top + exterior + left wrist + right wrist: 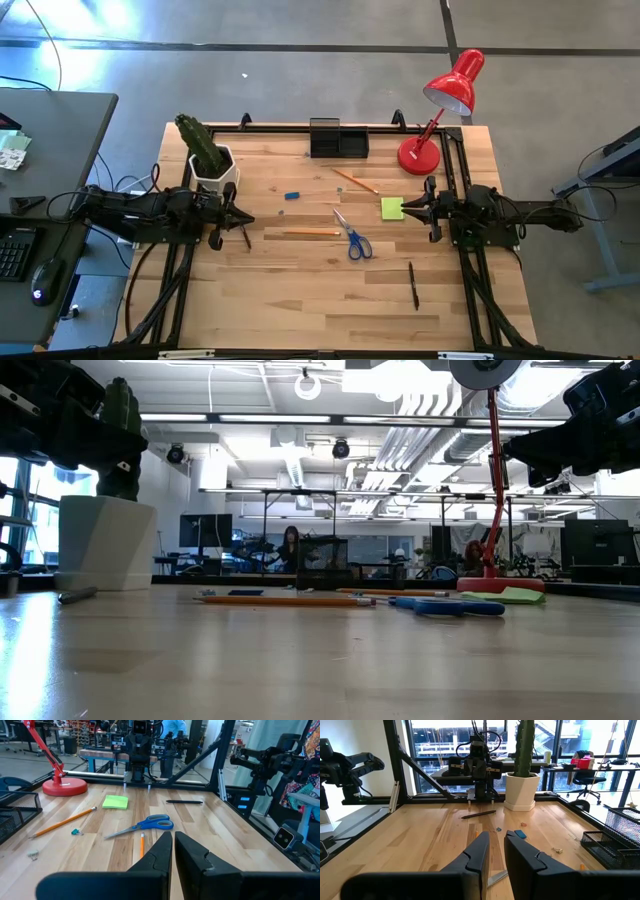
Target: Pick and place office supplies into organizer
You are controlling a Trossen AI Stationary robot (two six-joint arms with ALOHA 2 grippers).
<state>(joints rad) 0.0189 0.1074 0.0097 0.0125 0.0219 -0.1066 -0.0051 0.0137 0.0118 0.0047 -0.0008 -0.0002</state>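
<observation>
Supplies lay loose on the wood, none yet in the organizer (338, 138) at the far edge. Sticky-note pad (392, 208) sat just ahead of the right gripper (412, 208), whose fingers stood slightly apart, holding nothing. Scissors (353, 236) and a pencil (300, 233) lay between the two arms; a pen (413, 284) off to the side. Left gripper (243, 218) had fingers pressed together, empty. Judgement: spread the right fingers wider, drop level over the pad and pinch its edges squarely.
</observation>
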